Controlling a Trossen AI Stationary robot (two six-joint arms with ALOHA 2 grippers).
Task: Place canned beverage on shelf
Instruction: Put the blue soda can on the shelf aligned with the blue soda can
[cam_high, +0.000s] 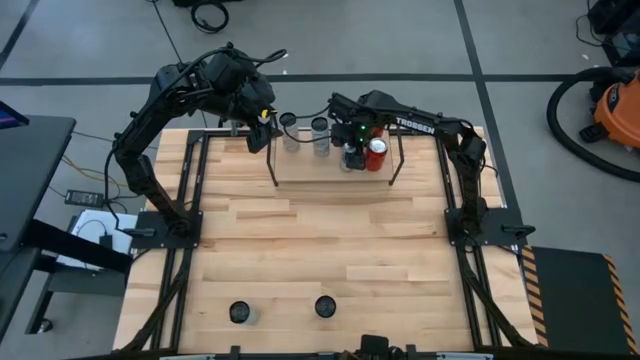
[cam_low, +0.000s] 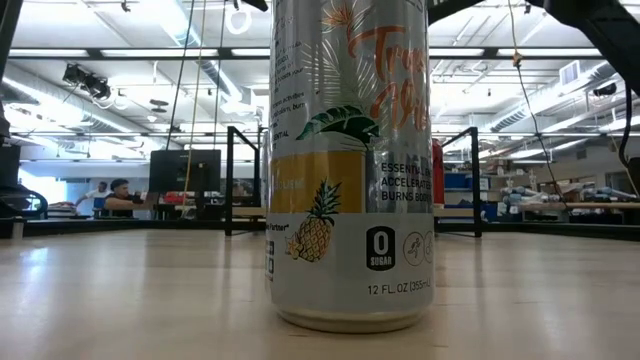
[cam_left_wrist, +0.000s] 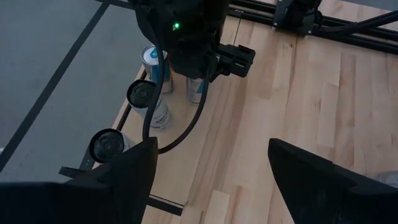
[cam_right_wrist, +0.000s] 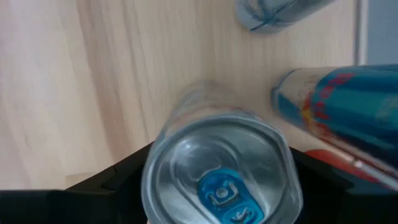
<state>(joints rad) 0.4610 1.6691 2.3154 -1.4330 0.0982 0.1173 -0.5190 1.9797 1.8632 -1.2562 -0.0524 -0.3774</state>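
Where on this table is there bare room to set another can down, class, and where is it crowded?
Free: the wide bare table between the shelf and the two cans near the front edge. Crowded: the shelf, where cans stand in a row, the right gripper over one and the left gripper at its end.

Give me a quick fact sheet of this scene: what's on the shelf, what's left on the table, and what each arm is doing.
shelf: cans along its far edge
red can: on shelf, right end
right pincer: above shelf, either side of a silver can
left pincer: open, empty, at shelf's left end
two cans: standing on table's near side
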